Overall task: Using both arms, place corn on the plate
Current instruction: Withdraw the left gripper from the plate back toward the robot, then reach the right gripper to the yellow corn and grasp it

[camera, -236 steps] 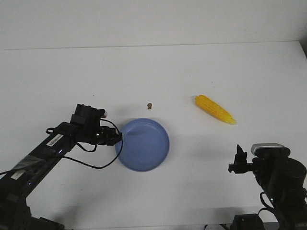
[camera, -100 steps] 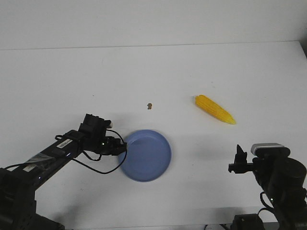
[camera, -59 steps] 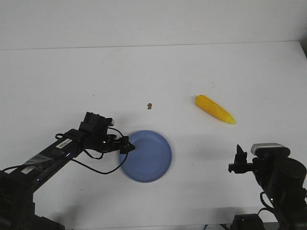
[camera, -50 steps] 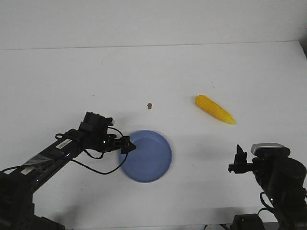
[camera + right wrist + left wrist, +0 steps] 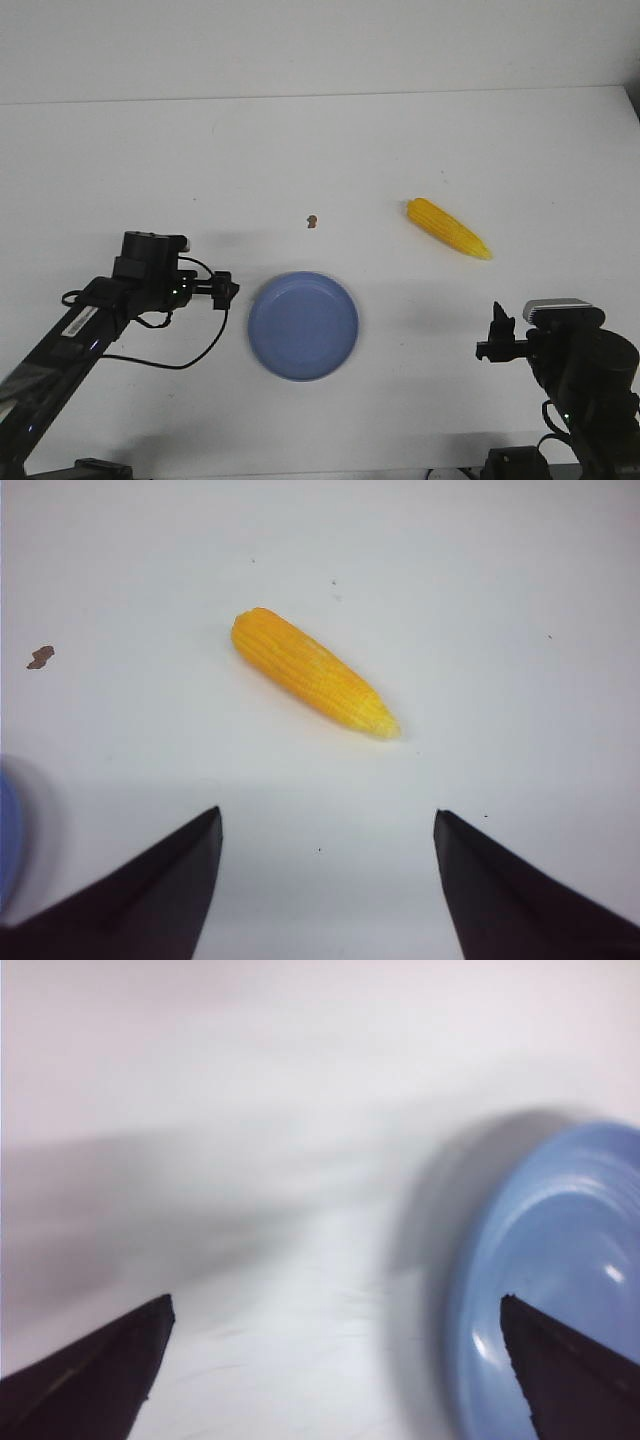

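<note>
The yellow corn (image 5: 448, 228) lies on the white table at the right, its pointed end toward the right; it also shows in the right wrist view (image 5: 314, 673). The blue plate (image 5: 303, 326) sits empty at the centre front and shows blurred in the left wrist view (image 5: 545, 1280). My left gripper (image 5: 228, 289) is open and empty, a short way left of the plate's rim. My right gripper (image 5: 497, 330) is open and empty at the front right, well short of the corn; in its wrist view (image 5: 327, 825) only bare table lies between the fingers.
A small brown speck (image 5: 312, 220) lies on the table behind the plate, also in the right wrist view (image 5: 40, 657). The table's far edge meets a white wall.
My left gripper first slid the plate a little toward the front right, then let go of its rim and drew back to the left. The right arm and the corn have not moved.
</note>
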Controlling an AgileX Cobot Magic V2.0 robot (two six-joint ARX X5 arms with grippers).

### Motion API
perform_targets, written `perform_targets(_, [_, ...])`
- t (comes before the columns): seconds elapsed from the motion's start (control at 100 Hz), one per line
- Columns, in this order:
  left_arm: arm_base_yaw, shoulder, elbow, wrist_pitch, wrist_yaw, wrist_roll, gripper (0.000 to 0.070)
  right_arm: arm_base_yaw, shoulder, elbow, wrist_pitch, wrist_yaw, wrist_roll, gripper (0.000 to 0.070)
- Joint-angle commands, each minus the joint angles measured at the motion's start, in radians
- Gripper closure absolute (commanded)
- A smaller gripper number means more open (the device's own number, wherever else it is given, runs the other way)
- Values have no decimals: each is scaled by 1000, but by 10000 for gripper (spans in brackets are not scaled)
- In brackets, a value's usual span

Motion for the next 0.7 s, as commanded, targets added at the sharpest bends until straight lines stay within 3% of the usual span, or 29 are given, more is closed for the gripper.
perform_targets(0.0, [11, -40, 9, -33, -103, 103, 21, 1, 7, 19, 10, 0, 13, 252])
perform_targets(0.11, [28, -143, 9, -52, -196, 143, 21, 1, 7, 19, 22, 0, 13, 252])
perform_targets(0.35, [95, -317, 9, -96, -212, 171, 22, 2, 17, 19, 55, 0, 3, 252])
perform_targets(0.69, [114, -354, 9, -107, -211, 149, 23, 2, 274, 21, 161, 0, -134, 195])
